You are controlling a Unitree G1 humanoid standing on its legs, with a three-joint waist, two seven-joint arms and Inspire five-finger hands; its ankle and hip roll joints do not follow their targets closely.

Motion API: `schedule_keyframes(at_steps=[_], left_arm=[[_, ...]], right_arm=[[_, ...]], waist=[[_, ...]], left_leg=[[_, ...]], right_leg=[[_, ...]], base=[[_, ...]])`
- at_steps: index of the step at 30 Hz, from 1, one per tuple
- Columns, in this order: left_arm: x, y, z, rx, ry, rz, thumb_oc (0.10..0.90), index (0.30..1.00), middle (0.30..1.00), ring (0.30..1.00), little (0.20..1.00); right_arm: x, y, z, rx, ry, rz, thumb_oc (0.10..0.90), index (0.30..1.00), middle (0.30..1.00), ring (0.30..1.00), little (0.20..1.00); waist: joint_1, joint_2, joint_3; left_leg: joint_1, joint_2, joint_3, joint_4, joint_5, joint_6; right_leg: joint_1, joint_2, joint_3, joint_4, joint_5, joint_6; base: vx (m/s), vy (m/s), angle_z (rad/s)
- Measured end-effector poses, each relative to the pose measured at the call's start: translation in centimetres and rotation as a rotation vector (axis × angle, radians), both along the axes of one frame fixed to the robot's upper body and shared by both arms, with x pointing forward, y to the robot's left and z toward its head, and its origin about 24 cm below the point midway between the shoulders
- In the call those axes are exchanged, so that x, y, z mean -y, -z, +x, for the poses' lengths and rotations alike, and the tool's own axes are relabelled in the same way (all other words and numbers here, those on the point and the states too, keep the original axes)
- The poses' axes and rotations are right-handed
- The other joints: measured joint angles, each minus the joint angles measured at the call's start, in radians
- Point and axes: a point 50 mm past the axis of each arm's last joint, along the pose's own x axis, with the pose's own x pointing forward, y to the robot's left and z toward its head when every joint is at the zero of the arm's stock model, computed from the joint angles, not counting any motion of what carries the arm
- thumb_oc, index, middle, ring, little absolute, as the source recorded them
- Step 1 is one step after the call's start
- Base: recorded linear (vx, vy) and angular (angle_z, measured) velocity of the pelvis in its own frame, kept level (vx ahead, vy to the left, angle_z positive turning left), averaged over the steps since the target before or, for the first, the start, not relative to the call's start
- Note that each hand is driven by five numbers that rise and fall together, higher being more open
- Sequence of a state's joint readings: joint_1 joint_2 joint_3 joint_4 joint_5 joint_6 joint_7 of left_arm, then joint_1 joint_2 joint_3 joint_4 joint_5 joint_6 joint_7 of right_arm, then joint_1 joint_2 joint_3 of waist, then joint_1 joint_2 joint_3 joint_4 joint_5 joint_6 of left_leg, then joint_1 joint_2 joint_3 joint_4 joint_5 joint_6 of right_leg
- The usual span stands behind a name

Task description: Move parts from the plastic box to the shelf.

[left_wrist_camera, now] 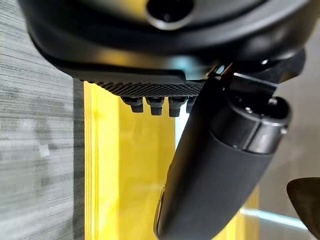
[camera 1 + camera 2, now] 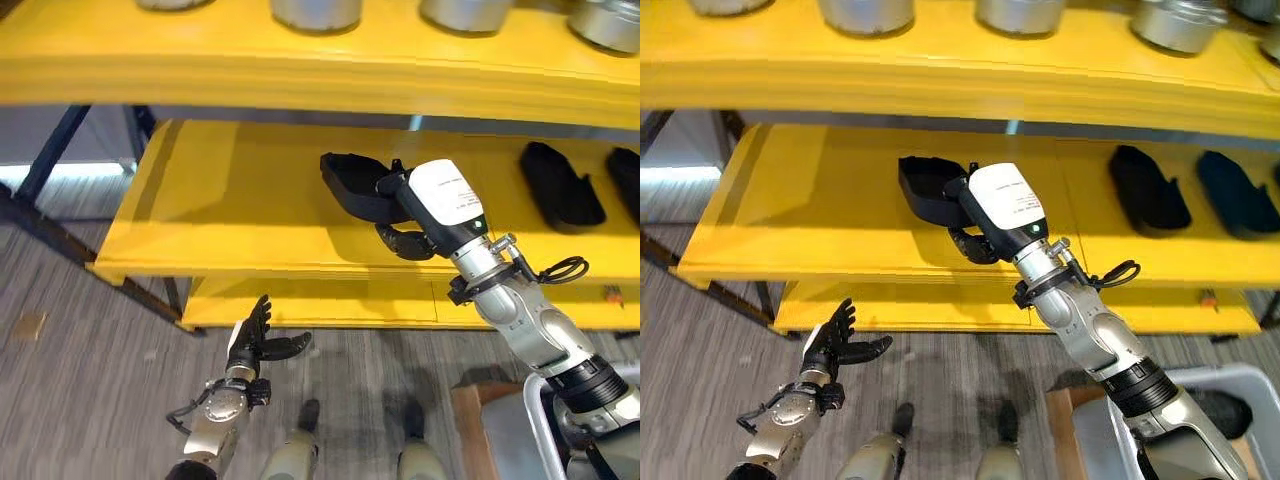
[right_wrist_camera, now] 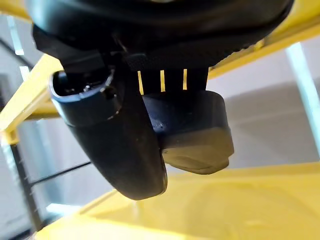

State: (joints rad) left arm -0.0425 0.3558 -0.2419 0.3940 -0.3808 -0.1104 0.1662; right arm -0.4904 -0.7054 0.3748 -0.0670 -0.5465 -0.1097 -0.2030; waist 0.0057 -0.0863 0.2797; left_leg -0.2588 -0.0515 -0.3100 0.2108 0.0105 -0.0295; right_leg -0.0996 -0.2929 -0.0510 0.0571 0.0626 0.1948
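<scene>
A black moulded part (image 2: 345, 180) is at the middle of the yellow middle shelf (image 2: 230, 200), held by my right hand (image 2: 440, 200), which reaches in from the lower right. In the right wrist view the thumb (image 3: 115, 145) and the fingers are curled round the black part (image 3: 192, 130), just above the yellow board; I cannot tell whether it touches. My left hand (image 2: 255, 340) hangs low in front of the shelf's bottom board, fingers straight and holding nothing. The grey plastic box (image 2: 1230, 385) stands at the lower right with a dark part (image 2: 1230, 412) inside.
Two more black parts (image 2: 560, 185) (image 2: 625, 175) lie on the same shelf further right. Metal cans (image 2: 315, 12) stand in a row on the top shelf, whose front edge overhangs. The middle shelf's left half is bare. A dark frame leg (image 2: 50, 150) slants at the left.
</scene>
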Motion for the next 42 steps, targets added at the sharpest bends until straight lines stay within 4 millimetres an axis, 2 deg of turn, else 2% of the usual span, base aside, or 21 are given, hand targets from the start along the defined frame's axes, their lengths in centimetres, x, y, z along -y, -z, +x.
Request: schedule_keyframes(at_steps=[1,3,4,7,12,15,18,20,21,22,23,24,25,26,27,29,30,32,34,37,42], left_arm=[[0.4,0.5,-0.5,-0.018,-0.005,-0.022,0.9,1.0,1.0,1.0,1.0],[0.6,1.5,-1.8,-0.059,-0.014,-0.041,0.9,1.0,1.0,1.0,1.0],[0.8,1.9,-2.2,-0.076,-0.013,-0.053,0.9,1.0,1.0,1.0,1.0],[1.3,2.0,-2.4,-0.071,-0.007,-0.084,0.9,1.0,1.0,1.0,1.0],[0.3,1.3,-2.0,-0.04,-0.049,-0.086,0.9,1.0,1.0,1.0,1.0],[-0.5,1.1,-2.1,-0.032,-0.076,-0.077,0.9,1.0,1.0,1.0,1.0],[-0.1,1.4,-2.3,-0.045,-0.062,-0.082,0.9,1.0,1.0,1.0,1.0],[0.5,1.8,-2.7,-0.063,-0.032,-0.081,0.9,1.0,1.0,1.0,1.0],[0.9,1.7,-2.5,-0.063,-0.012,-0.082,0.9,1.0,1.0,1.0,1.0],[1.4,1.8,-2.5,-0.065,0.01,-0.094,0.9,1.0,1.0,1.0,1.0],[1.3,1.9,-2.8,-0.074,0.016,-0.111,0.9,1.0,1.0,1.0,1.0],[0.9,2.4,-3.5,-0.099,0.009,-0.109,0.9,1.0,1.0,1.0,1.0],[0.3,2.6,-4.0,-0.115,0.011,-0.092,0.9,1.0,1.0,1.0,1.0],[-0.5,2.7,-4.4,-0.127,0.005,-0.067,0.9,1.0,1.0,1.0,1.0],[-0.9,2.6,-4.6,-0.13,0.014,-0.052,0.9,1.0,1.0,1.0,1.0],[-0.6,2.1,-3.9,-0.102,0.032,-0.057,0.9,1.0,1.0,1.0,1.0],[-0.5,1.9,-3.6,-0.091,0.035,-0.06,0.9,1.0,1.0,1.0,1.0],[0.3,1.5,-2.6,-0.07,0.06,-0.086,0.9,1.0,1.0,1.0,1.0],[0.7,0.8,-1.9,-0.034,0.081,-0.087,0.9,1.0,1.0,1.0,1.0],[1.0,-0.1,-0.8,0.015,0.109,-0.073,0.9,1.0,1.0,1.0,1.0],[1.1,-0.1,-0.8,0.01,0.132,-0.054,0.9,1.0,1.0,1.0,1.0]], right_arm=[[0.3,0.2,0.1,-0.011,0.017,0.005,0.4,0.3,0.3,0.3,0.3],[0.2,0.0,0.1,-0.014,0.007,0.019,0.4,0.3,0.3,0.3,0.3],[0.3,0.0,0.1,-0.021,0.004,0.032,0.4,0.3,0.3,0.3,0.3],[0.5,-0.3,0.1,-0.023,0.005,0.045,0.4,0.3,0.3,0.3,0.3],[-0.2,-1.5,0.4,0.019,-0.02,0.05,0.4,0.3,0.3,0.3,0.3],[-1.2,-3.4,0.9,0.062,-0.059,0.041,0.4,0.3,0.3,0.3,0.3],[-1.6,-3.6,1.8,0.047,-0.061,0.002,0.4,0.3,0.3,0.3,0.3],[-1.2,-2.9,2.4,0.019,-0.046,-0.011,0.4,0.3,0.3,0.3,0.3],[-0.6,-2.4,2.8,-0.003,-0.016,-0.021,0.4,0.3,0.3,0.3,0.3],[0.4,-2.1,3.3,-0.023,0.028,-0.041,0.4,0.3,0.3,0.3,0.3],[1.1,-1.7,4.3,-0.053,0.073,-0.051,0.4,0.3,0.3,0.3,0.3],[1.4,-0.8,5.4,-0.1,0.117,-0.084,0.4,0.3,0.3,0.3,0.3],[2.1,-0.2,6.1,-0.139,0.161,-0.098,0.4,0.3,0.3,0.3,0.3],[3.0,0.9,6.6,-0.201,0.208,-0.097,0.4,0.3,0.3,0.3,0.3],[3.8,1.9,7.4,-0.247,0.259,-0.109,0.4,0.3,0.3,0.3,0.3],[6.3,2.8,8.0,-0.308,0.392,-0.116,0.4,0.3,0.3,0.3,0.3],[6.8,2.9,8.3,-0.322,0.419,-0.117,0.4,0.3,0.3,0.3,0.3],[8.2,2.6,8.9,-0.337,0.498,-0.12,0.4,0.3,0.3,0.3,0.3],[8.5,1.9,9.3,-0.316,0.527,-0.084,0.4,0.3,0.3,0.3,0.3],[8.5,-0.8,10.3,-0.252,0.553,-0.017,0.4,0.3,0.3,0.3,0.3],[10.0,-2.5,10.5,-0.204,0.621,0.006,0.4,0.3,0.3,0.3,0.3]], waist=[[0.002,0.02,0.003],[0.016,0.024,0.002],[0.019,0.023,0.002],[0.009,0.024,0.001],[0.025,0.021,-0.001],[0.027,0.021,-0.002],[0.051,0.026,-0.005],[0.06,0.039,-0.01],[0.053,0.042,-0.012],[0.053,0.057,-0.022],[0.066,0.065,-0.026],[0.084,0.077,-0.035],[0.087,0.085,-0.04],[0.09,0.091,-0.043],[0.096,0.09,-0.044],[0.095,0.1,-0.043],[0.095,0.101,-0.042],[0.105,0.112,-0.029],[0.109,0.12,-0.006],[0.12,0.129,0.058],[0.122,0.134,0.088]], left_leg=[[0.0,0.051,0.009,-0.018,0.0,-0.002],[0.025,0.105,0.03,-0.043,0.01,-0.022],[0.053,0.12,0.045,-0.068,0.013,-0.056],[0.108,0.148,0.048,-0.139,0.038,-0.099],[0.16,0.185,0.061,-0.194,0.048,-0.116],[0.183,0.217,0.06,-0.218,0.056,-0.129],[0.191,0.248,0.059,-0.226,0.06,-0.133],[0.16,0.24,0.09,-0.19,0.076,-0.123],[0.137,0.23,0.126,-0.172,0.09,-0.099],[0.117,0.23,0.174,-0.172,0.086,-0.054],[0.119,0.233,0.201,-0.187,0.079,-0.017],[0.127,0.237,0.229,-0.195,0.076,-0.018],[0.125,0.233,0.23,-0.199,0.074,-0.022],[0.122,0.221,0.235,-0.197,0.09,-0.026],[0.112,0.209,0.253,-0.192,0.102,-0.045],[0.054,0.183,0.253,-0.16,0.108,-0.054],[0.026,0.174,0.253,-0.141,0.108,-0.054],[-0.025,0.158,0.25,-0.105,0.108,-0.056],[-0.052,0.147,0.248,-0.076,0.104,-0.059],[-0.108,0.147,0.248,0.004,0.071,-0.076],[-0.196,0.145,0.228,0.077,0.058,-0.086]], right_leg=[[-0.002,0.037,-0.033,0.019,-0.019,-0.014],[0.003,0.078,-0.037,0.032,-0.034,-0.026],[0.014,0.091,-0.032,0.028,-0.036,-0.031],[0.06,0.108,-0.04,-0.014,-0.035,-0.034],[0.084,0.139,-0.037,-0.022,-0.043,-0.037],[0.088,0.172,-0.04,0.001,-0.065,-0.056],[0.085,0.203,-0.05,0.029,-0.085,-0.077],[0.08,0.199,-0.087,0.071,-0.114,-0.087],[0.076,0.184,-0.114,0.088,-0.127,-0.093],[0.064,0.169,-0.148,0.117,-0.147,-0.096],[0.034,0.157,-0.153,0.158,-0.172,-0.099],[0.013,0.147,-0.144,0.199,-0.196,-0.11],[-0.001,0.137,-0.138,0.227,-0.209,-0.108],[-0.027,0.127,-0.121,0.258,-0.212,-0.099],[-0.063,0.112,-0.104,0.291,-0.219,-0.091],[-0.119,0.091,-0.096,0.327,-0.222,-0.086],[-0.149,0.082,-0.091,0.347,-0.222,-0.085],[-0.2,0.062,-0.079,0.388,-0.23,-0.076],[-0.23,0.052,-0.074,0.419,-0.234,-0.072],[-0.299,0.045,-0.049,0.499,-0.261,-0.088],[-0.383,0.037,-0.038,0.576,-0.28,-0.091]], base=[[0.04,-0.269,0.56],[0.04,-0.299,-0.1],[0.04,-0.261,-0.33],[0.03,-0.235,-0.07],[0.02,-0.203,-0.07],[0.01,-0.194,0.01],[-0.01,-0.155,0.09],[-0.03,-0.071,0.55],[0.01,-0.02,1.02],[0.04,-0.016,0.89],[0.03,0.014,0.44],[0.0,0.039,0.06],[-0.04,0.082,-0.25],[-0.1,0.086,-0.33],[-0.12,0.082,-0.32],[-0.17,0.061,-0.04],[-0.18,0.043,0.03],[-0.16,0.026,0.07],[-0.09,0.024,0.03],[-0.06,0.021,-0.09],[-0.01,0.005,0.06]])
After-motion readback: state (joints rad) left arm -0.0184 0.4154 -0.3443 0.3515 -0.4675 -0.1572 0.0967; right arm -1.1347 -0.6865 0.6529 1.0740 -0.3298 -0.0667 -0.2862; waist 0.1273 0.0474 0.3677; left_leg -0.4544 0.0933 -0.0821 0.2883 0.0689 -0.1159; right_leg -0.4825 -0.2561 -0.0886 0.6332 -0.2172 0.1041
